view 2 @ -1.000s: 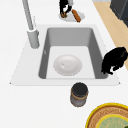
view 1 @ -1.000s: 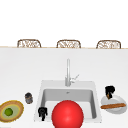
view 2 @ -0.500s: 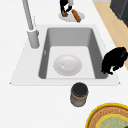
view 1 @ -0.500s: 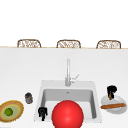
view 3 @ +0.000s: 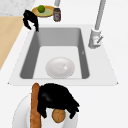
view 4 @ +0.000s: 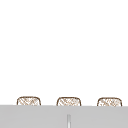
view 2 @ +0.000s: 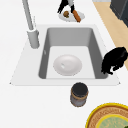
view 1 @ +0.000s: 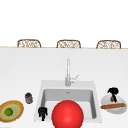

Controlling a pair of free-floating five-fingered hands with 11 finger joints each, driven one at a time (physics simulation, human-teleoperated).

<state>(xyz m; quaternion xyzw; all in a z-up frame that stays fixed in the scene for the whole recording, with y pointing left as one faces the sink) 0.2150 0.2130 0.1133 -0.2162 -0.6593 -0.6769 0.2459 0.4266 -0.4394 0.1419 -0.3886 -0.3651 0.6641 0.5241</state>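
The front camera faces the grey steel sink (view 1: 67, 100) across the white desk (view 1: 22, 72). Both side cameras look down along it from close by, sharing its basin; the upper camera aims above the tall faucet (view 4: 68, 121).

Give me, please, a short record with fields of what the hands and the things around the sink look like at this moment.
right hand: over the white plate, fingers curled down around a small brown round item, beside the long brown stick-shaped item
left hand: at the sink's front left rim, fingers curled, holding nothing
sink: holds a white bowl
counter, left: dark jar, woven plate with a green fruit
front view: red ball before the sink
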